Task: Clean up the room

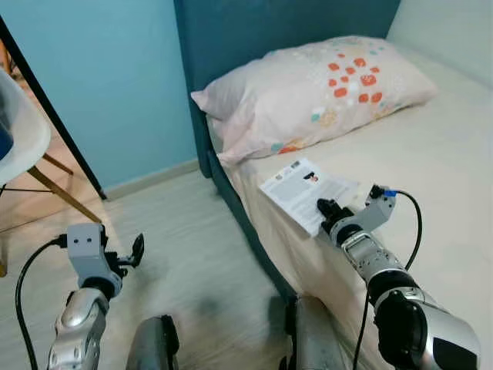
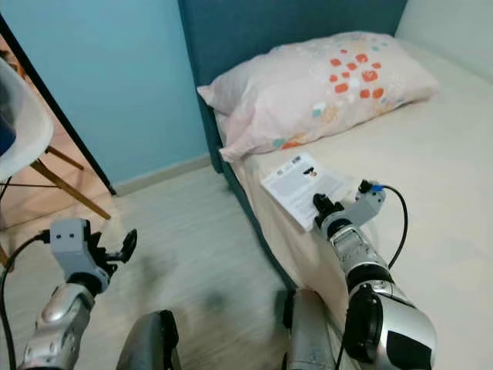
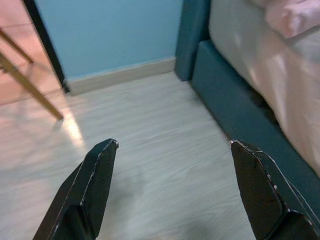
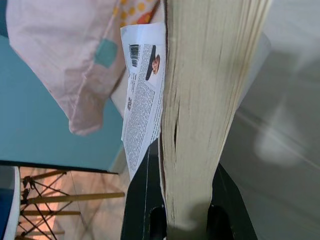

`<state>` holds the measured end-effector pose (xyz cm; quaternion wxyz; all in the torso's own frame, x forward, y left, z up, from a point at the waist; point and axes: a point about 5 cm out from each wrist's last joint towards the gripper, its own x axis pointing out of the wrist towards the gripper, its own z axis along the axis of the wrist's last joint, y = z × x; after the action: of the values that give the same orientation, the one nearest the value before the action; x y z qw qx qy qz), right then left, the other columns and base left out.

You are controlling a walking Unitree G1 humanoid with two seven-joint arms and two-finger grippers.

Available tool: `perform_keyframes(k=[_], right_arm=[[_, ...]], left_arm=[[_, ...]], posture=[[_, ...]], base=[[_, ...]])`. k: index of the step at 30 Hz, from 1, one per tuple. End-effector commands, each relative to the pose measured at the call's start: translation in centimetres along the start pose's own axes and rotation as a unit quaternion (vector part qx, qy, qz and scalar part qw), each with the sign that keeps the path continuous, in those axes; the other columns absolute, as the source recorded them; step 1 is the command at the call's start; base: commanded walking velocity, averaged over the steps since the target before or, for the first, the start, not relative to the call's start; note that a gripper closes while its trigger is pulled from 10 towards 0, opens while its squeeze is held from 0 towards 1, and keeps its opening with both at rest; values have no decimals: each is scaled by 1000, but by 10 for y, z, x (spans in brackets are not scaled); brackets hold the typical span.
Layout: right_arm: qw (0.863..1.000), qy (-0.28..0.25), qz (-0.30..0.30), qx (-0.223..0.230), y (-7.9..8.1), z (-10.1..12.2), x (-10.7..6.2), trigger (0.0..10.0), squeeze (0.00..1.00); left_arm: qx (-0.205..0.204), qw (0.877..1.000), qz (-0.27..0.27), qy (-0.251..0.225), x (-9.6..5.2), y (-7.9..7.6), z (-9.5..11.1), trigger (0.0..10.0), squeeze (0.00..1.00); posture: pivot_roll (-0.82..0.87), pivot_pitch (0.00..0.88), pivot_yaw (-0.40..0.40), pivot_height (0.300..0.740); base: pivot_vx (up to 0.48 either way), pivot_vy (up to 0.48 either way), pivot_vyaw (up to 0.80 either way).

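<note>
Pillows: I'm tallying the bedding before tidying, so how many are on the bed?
1. The pillow lies at the head of the bed, against the headboard, beyond the book that the right tool grips. More may lie outside the frame.

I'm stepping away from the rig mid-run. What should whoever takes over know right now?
Right gripper: fingers shut on the book, gripping its page edge; the book is held just above the bed near the edge, below the pillow.
Left gripper: open, holding nothing, hovering over the floor beside the bed frame.
Done: book grasped.
Left: put it away.
</note>
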<state>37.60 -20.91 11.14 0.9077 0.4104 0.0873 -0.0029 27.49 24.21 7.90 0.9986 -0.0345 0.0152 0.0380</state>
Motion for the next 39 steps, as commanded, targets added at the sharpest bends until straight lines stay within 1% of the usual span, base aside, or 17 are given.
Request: perform_keyframes(k=[1, 2, 12, 14, 16, 17, 23, 26, 28, 29, 30, 31, 32, 33, 34, 38, 39], right_arm=[[1000, -24, -11, 3, 1, 9, 1, 10000, 0], [999, -40, -14, 5, 3, 17, 2, 10000, 0], [999, -50, -18, 10, 3, 24, 2, 10000, 0], [999, -46, -28, 1, 2, 22, 2, 10000, 961], [999, -46, -28, 1, 2, 22, 2, 10000, 961], [998, -45, -34, -2, 0, 21, 2, 10000, 1000], [997, -46, -54, -8, -4, 20, 1, 10000, 1000], [995, -41, -93, -11, -19, 18, -5, 10000, 1000], [995, -41, -93, -11, -19, 18, -5, 10000, 1000], [994, -39, -98, -10, -22, 16, -6, 10000, 1000], [993, -32, -109, -9, -27, 13, -9, 10000, 1000], [992, -18, -121, -13, -37, 7, -14, 10000, 1000], [992, -18, -121, -13, -37, 7, -14, 10000, 1000], [991, -8, -130, -16, -43, 2, -17, 10000, 1000], [991, -1, -134, -16, -48, -1, -20, 10000, 1000], [991, 3, -135, -15, -49, -3, -21, 10000, 1000], [989, 23, -146, -29, -60, -8, -27, 10000, 1000]], left_arm=[[8, 1000, 1, 12, -7, 1, -3, 10000, 0], [8, 1000, 1, 14, -9, 1, -2, 10000, 0], [2, 1000, 1, 16, -7, -2, 1, 10000, 0], [1, 1000, 2, 15, -7, -2, 3, 10000, 0], [1, 1000, 2, 15, -7, -2, 3, 10000, 0], [1, 1000, 3, 17, -8, -2, 3, 10000, 0], [0, 1000, 6, 18, -6, -2, 5, 10000, 0], [-3, 1000, 8, 2, 9, -6, 15, 10000, 0], [-3, 1000, 8, 2, 9, -6, 15, 10000, 0], [-3, 1000, 9, -1, 13, -6, 17, 10000, 0], [-6, 1000, 11, -4, 18, -7, 19, 10000, 0], [-9, 1000, 11, -8, 23, -8, 21, 10000, 0], [-9, 1000, 11, -8, 23, -8, 21, 10000, 0], [-10, 1000, 11, -11, 25, -9, 22, 10000, 0], [-12, 1000, 12, -11, 29, -10, 23, 10000, 0], [-13, 1000, 12, -11, 32, -11, 23, 10000, 0], [-17, 1000, 13, -17, 36, -12, 27, 10000, 0]], posture=[[42, 310, -34, 531], [34, 313, -35, 531], [34, 311, -38, 531], [32, 302, -38, 531], [32, 302, -38, 531], [31, 299, -37, 531], [28, 266, -43, 531], [17, 213, -54, 531], [17, 213, -54, 531], [15, 209, -52, 531], [4, 176, -51, 531], [-5, 153, -48, 531], [-5, 153, -48, 531], [-5, 153, -48, 531], [-10, 127, -46, 531], [-10, 127, -46, 531], [-21, 92, -45, 531]], base=[[0, 0, 0], [0, 0, 0], [0, 0, 0], [0, 0, 0], [0, 0, 0], [0, 0, 0], [0, 0, 0], [0, 0, 0], [0, 0, 0], [0, 0, 0], [0, 0, 0], [0, 0, 0], [0, 0, 0], [0, 0, 0], [0, 0, 0], [0, 0, 0], [0, 0, 0]])
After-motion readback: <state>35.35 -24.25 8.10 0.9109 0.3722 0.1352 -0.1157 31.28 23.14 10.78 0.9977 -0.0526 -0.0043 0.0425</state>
